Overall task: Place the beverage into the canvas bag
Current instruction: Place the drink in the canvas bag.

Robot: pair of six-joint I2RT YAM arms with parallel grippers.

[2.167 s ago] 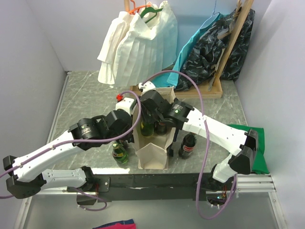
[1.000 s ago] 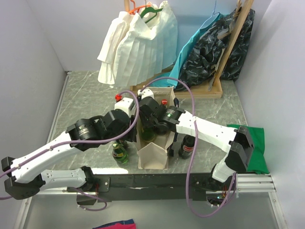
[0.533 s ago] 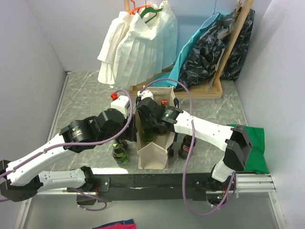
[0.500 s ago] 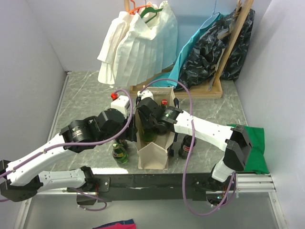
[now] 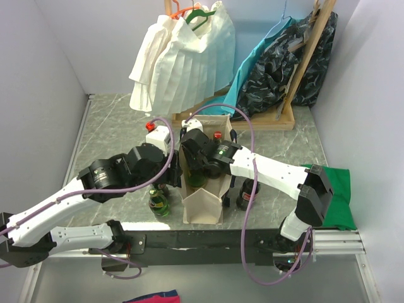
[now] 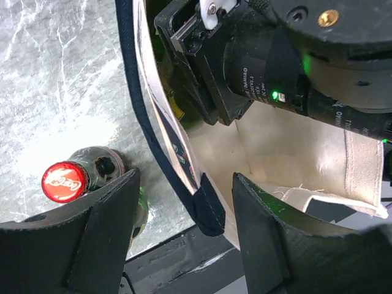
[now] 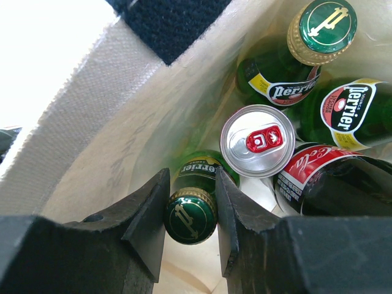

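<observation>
The cream canvas bag [image 5: 203, 201] stands upright near the table's front edge. My right gripper [image 7: 191, 211] is down inside the bag [image 7: 104, 128], shut on the gold-rimmed cap of a green Perrier bottle [image 7: 192, 218]. In the bag beside it are a silver can [image 7: 257, 141], two more Perrier bottles [image 7: 318, 27] and a cola bottle [image 7: 318, 177]. My left gripper [image 6: 187, 226] is open, its fingers either side of the bag's left wall [image 6: 288, 147] and the end of the navy handle [image 6: 208, 208], with a gap on both sides.
A red-capped cola bottle [image 6: 64, 182] and a green bottle [image 5: 159, 203] stand left of the bag, and a dark cola bottle [image 5: 247, 194] stands to its right. A white pleated garment [image 5: 183, 57], dark clothes on a wooden stand [image 5: 287, 117] and a green cloth [image 5: 344, 196] are around.
The right arm has gone down into the bag with the green bottle. The left wrist has risen slightly by the bag's left wall, jaws much wider.
</observation>
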